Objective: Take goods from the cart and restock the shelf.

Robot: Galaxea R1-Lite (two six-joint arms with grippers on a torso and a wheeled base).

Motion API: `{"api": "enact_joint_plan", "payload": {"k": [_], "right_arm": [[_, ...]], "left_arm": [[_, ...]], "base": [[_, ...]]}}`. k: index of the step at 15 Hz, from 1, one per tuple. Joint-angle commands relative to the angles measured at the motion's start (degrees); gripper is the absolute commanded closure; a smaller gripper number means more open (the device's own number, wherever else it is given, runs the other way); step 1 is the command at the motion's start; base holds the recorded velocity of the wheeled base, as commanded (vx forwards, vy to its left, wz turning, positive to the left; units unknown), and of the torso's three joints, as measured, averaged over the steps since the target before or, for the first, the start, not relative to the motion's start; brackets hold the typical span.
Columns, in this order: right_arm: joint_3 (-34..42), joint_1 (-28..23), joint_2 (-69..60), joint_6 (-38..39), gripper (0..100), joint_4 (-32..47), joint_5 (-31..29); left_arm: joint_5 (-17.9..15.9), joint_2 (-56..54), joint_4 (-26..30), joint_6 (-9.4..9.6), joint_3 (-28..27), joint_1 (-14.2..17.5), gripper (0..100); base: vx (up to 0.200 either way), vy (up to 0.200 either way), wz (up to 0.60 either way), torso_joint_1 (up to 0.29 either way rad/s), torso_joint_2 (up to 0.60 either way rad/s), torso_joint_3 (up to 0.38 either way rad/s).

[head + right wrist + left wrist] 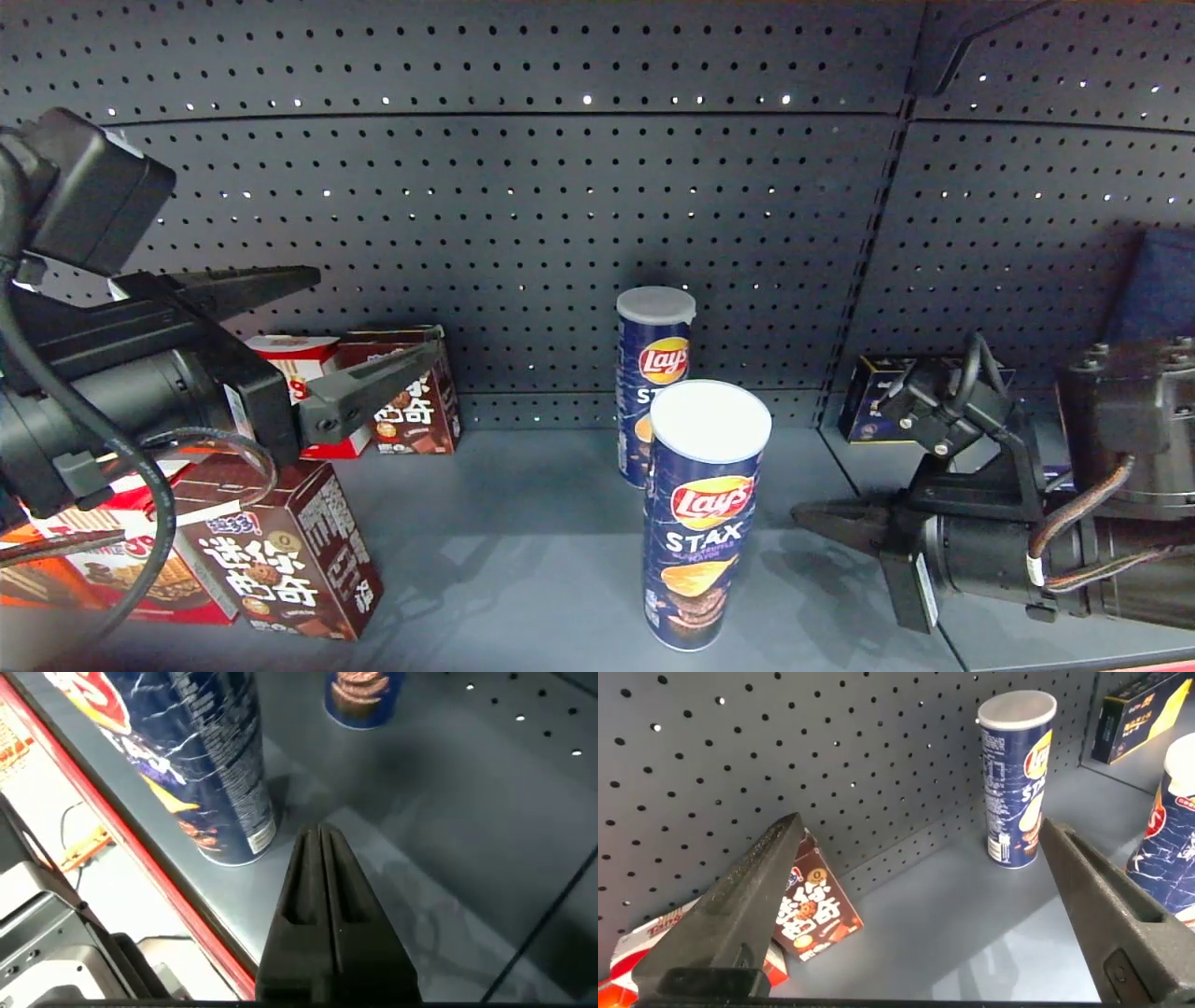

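Nearest, the left gripper (377, 313) hung at nine o'clock, fingers spread wide with nothing between them, and a brown cookie box (280, 551) sat at its six. On the shelf (523, 560) the front chip can (705, 513) stood upright, the rear chip can (653, 373) just behind at eleven. At the front can's three o'clock, the right gripper (812, 518) had its fingers pressed together, near but apart.

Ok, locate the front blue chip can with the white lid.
In the head view the blue cylindrical chip can stands upright near the grey shelf's front edge, just ahead of a second blue can and left of the right gripper.
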Motion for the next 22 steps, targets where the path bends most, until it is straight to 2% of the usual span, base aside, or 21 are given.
{"api": "enact_joint_plan", "payload": {"k": [1, 5, 8, 11, 17, 18, 22], "right_arm": [[0.3, -0.1, -0.1, -0.1, 100, 0.0, 0.0], [1.6, -1.5, -5.0, 1.3, 100, 0.1, -7.9], [4.5, -1.1, -6.1, 1.3, 100, -0.6, -8.0], [10.3, -1.7, -6.7, -2.6, 100, -6.6, -7.8], [11.5, -1.7, -8.2, -2.6, 100, -6.8, -6.8], [11.4, -1.7, -8.2, -2.6, 0, -7.1, -6.6], [11.0, -2.2, -7.8, -2.7, 0, -7.1, -6.9]], "left_arm": [[0.0, 0.3, 0.0, -0.01, -0.1, 0.0, 0], [0.0, 0.6, 0.0, 0.08, -0.1, -0.1, 0], [0.0, 1.2, 0.0, -0.01, -0.3, -0.1, 0], [0.0, 2.1, 0.0, 0.08, -1.2, -0.2, 0], [0.0, 3.1, 0.0, 0.17, -2.0, -0.3, 0], [0.0, 3.0, 0.0, 0.17, -2.0, -0.2, 0], [0.0, 3.1, 0.0, 0.17, -2.0, -0.2, 0]], "base": [[0.0, 0.0, 0.0, 0.0, 0.0, 0.0], [0.0, 0.0, 0.0, 0.0, 0.0, 0.0], [0.0, 0.0, 0.0, 0.0, 0.0, 0.0], [0.0, 0.0, 0.0, 0.0, 0.0, 0.0], [0.0, 0.0, 0.0, 0.0, 0.0, 0.0], [0.0, 0.0, 0.0, 0.0, 0.0, 0.0], [0.0, 0.0, 0.0, 0.0, 0.0, 0.0]]}}
